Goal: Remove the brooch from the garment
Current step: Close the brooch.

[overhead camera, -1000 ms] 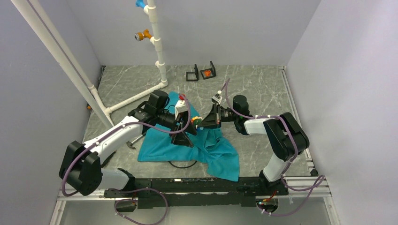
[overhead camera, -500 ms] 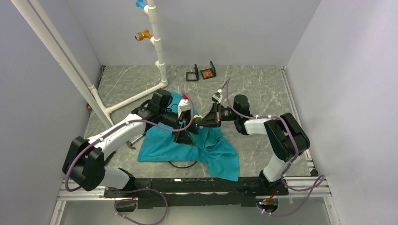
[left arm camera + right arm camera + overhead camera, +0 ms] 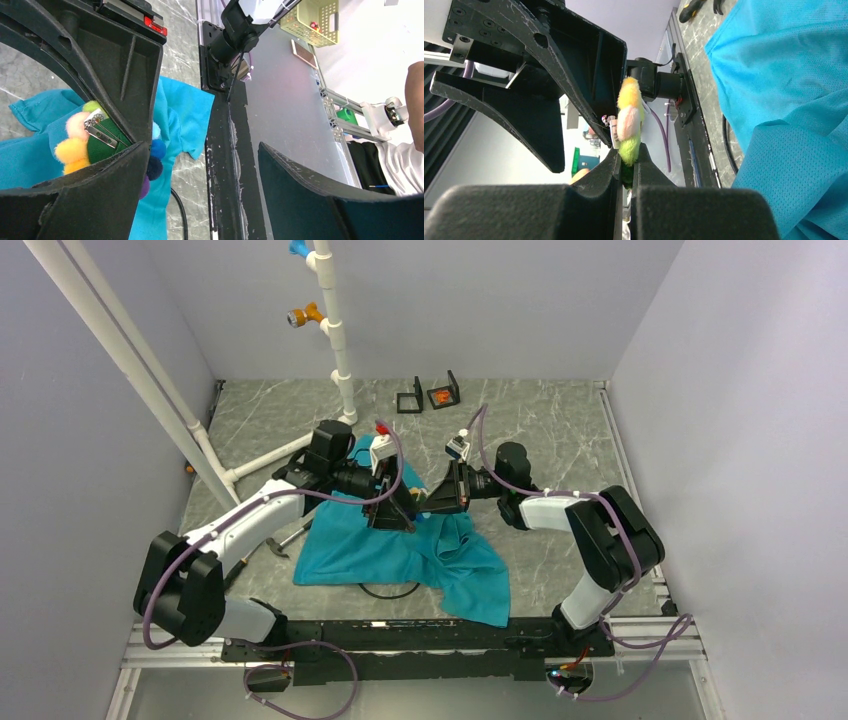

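Note:
The brooch (image 3: 629,120), a cluster of yellow, pink and green pom-poms on a green backing with a metal pin (image 3: 100,134), is pinched at its lower edge by my shut right gripper (image 3: 626,161). It hangs above the teal garment (image 3: 400,562), and in the right wrist view no cloth shows on it. In the top view the brooch (image 3: 419,496) sits between the two grippers. My left gripper (image 3: 200,195) is open and right next to it (image 3: 393,508). One of its fingers (image 3: 75,195) rests beside the brooch, which is outside the jaws.
A white pipe frame (image 3: 335,335) with blue and orange pegs stands at the back left. Two small black stands (image 3: 428,396), one holding an orange piece, sit behind the arms. A black cable (image 3: 392,592) loops under the garment's front hem (image 3: 180,220). A hand tool (image 3: 285,540) lies left of the cloth.
My left gripper has barely moved, staying close beside the brooch. The right gripper has kept its hold and risen slightly.

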Available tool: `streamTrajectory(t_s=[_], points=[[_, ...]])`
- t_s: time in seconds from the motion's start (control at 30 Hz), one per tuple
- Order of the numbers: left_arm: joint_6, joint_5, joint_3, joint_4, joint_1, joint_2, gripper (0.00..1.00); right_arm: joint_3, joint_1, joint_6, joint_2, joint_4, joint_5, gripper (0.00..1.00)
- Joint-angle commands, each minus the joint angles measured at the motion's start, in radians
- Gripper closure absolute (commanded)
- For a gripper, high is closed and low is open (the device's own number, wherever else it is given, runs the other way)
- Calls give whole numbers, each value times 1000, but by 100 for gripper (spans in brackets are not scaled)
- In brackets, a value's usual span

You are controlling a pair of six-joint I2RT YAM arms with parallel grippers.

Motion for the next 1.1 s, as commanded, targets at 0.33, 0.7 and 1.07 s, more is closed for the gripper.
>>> streamTrajectory(t_s=[0.33, 0.7, 1.07], points=[[285, 86, 98, -319, 47, -45, 4, 27, -10, -127, -37, 13, -47, 100], [220, -619, 144, -225, 190, -134, 1, 51, -2, -414, -114, -233, -108, 100], [-311, -144, -5, 176, 280, -72, 1, 125, 3, -615, -152, -443, -168, 100]])
